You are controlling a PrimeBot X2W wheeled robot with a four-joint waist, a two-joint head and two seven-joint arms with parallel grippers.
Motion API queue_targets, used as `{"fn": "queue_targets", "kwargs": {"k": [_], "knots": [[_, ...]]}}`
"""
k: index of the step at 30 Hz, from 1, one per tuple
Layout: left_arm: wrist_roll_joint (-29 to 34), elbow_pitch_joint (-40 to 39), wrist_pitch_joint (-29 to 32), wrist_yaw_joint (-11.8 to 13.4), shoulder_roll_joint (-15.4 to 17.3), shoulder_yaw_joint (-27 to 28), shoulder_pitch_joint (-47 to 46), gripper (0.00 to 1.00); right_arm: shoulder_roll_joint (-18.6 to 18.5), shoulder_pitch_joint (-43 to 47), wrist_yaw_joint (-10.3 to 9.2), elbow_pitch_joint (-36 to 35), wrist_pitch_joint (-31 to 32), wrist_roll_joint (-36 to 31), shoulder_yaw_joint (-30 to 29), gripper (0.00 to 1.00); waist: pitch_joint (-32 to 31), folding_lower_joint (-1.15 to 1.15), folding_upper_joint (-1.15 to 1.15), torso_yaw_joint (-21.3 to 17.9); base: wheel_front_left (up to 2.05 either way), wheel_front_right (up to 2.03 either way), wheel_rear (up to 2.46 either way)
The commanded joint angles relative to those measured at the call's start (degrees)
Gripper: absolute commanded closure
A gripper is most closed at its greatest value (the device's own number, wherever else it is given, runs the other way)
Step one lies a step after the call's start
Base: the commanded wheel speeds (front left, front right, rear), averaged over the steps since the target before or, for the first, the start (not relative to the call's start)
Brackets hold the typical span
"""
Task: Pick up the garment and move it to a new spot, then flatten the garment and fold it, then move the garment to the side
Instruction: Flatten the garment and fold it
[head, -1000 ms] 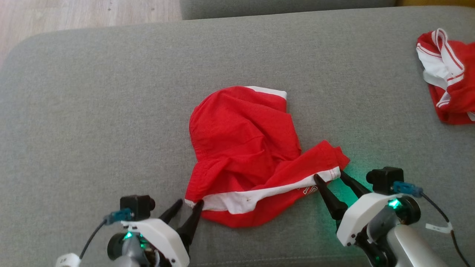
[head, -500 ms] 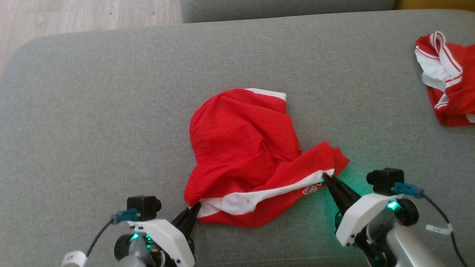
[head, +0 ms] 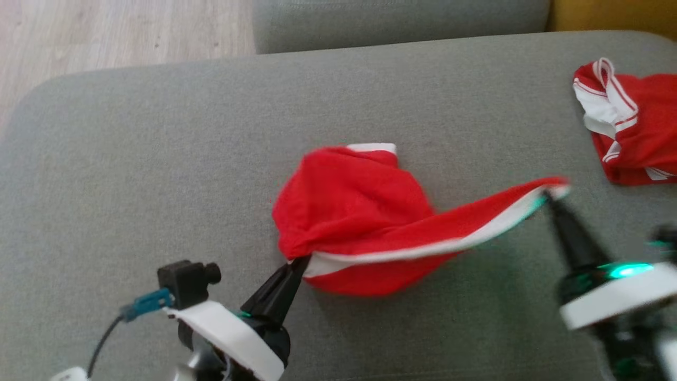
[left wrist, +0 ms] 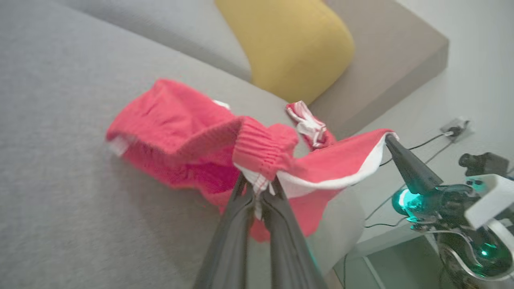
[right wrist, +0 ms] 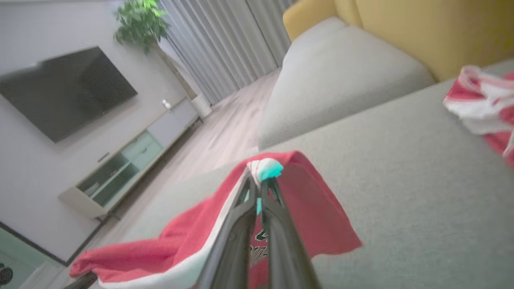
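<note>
While left hand (head: 300,260) and right hand (head: 546,196) clamp red garment (head: 349,201) by white band (head: 423,246), print (right wrist: 257,248) illegible.

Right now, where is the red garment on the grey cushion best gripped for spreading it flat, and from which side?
Grip the white band along the near edge of the red garment, at its two ends, coming from the robot's side. It is the one long straight line; the rest is bunched. The left tool and right tool are shut on those ends, band stretched between.
</note>
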Motion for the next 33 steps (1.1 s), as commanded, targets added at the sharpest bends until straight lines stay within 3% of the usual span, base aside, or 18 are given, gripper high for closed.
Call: {"fn": "queue_targets", "kwargs": {"k": [1, 5, 9, 15, 19, 23, 27, 33], "knots": [[-1.26, -5.5, 0.85, 0.08, 0.71, 2.13, -1.66, 1.0, -1.37, -1.3, -0.04, -5.22, 0.93, 1.29, -1.59, 1.0, -0.28, 0.0, 0.0, -0.29, 0.0, 0.0, 0.0], [-4.58, -19.18, 5.43, 0.39, 1.46, 1.37, -2.17, 1.0, -0.63, -0.36, -0.04, -16.69, 6.1, 5.68, -10.08, 1.0, -0.08, 0.0, 0.0, -0.63, 0.0, 0.0, 0.0], [-6.07, -29.72, 11.91, 2.24, 2.6, 0.75, -7.19, 1.0, 0.7, -2.41, -0.04, -25.2, 13.28, 9.07, -17.3, 1.0, 1.32, 0.0, 0.0, -0.74, 0.0, 0.0, 0.0], [-9.88, -33.34, 20.93, 6.53, 1.66, 1.57, -19.24, 1.0, 1.86, -13.12, -0.04, -26.81, 22.53, 10.64, -23.5, 1.0, 5.58, 0.0, 0.0, -0.89, 0.0, 0.0, 0.0], [-9.87, -25.03, 25.86, 9.73, 1.0, 4.81, -33.9, 1.0, 3.31, -28.03, -0.04, -18.99, 28.61, 5.68, -23.74, 1.0, 10.65, 0.0, 0.0, -0.86, 0.0, 0.0, 0.0], [-7.2, -9.52, 26.05, 11.53, -0.36, 7.59, -49.9, 1.0, 6.57, -45.81, -0.04, -6.18, 30.02, -3.04, -22.59, 1.0, 15.53, 0.0, 0.0, -0.8, 0.0, 0.0, 0.0], [-1.47, 6.77, 19.72, 11.45, -1.47, 9.26, -65.81, 1.0, 9.31, -63.44, -0.04, 7.39, 25.02, -11.13, -23.03, 1.0, 20.4, 0.0, 0.0, -1.66, 0.0, 0.0, 0.0], [7.42, 27.46, 2.27, 7.93, -2.67, 8.69, -84.31, 1.0, 10.56, -82.93, -0.04, 24.68, 12.19, -16.29, -26.14, 1.0, 25.07, 0.0, 0.0, -2.9, 0.0, 0.0, 0.0]]}}
